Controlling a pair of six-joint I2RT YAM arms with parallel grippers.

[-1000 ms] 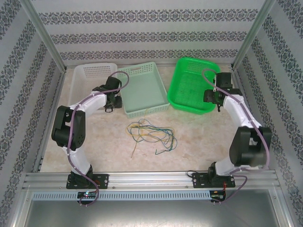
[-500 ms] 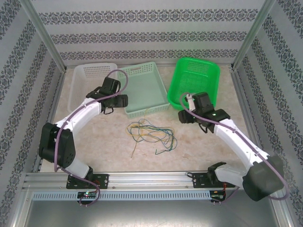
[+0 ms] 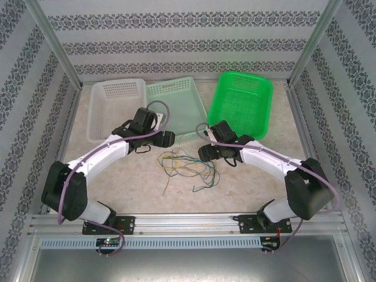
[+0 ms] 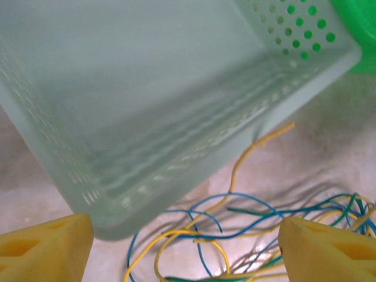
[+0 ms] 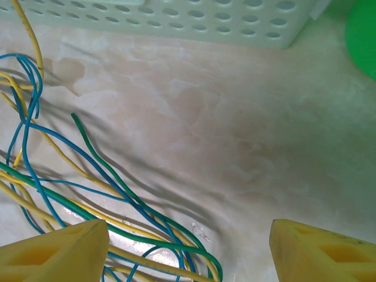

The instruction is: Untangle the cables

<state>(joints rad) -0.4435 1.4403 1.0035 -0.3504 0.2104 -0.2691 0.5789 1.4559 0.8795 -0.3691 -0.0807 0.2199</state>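
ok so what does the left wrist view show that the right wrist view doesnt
Left wrist, not right wrist: the inside of the pale green basket and a yellow cable with its free end near the basket's wall. Right wrist, not left wrist: a broad bare stretch of table beside the tangle. Both: the cables, a corner of the bright green basket, and spread-apart yellow tips, the left fingers and the right fingers.

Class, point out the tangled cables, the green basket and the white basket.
cables point(image 3: 183, 164), top view, middle of the tangle.
green basket point(image 3: 244, 103), top view, bare floor.
white basket point(image 3: 114, 111), top view, bare floor.
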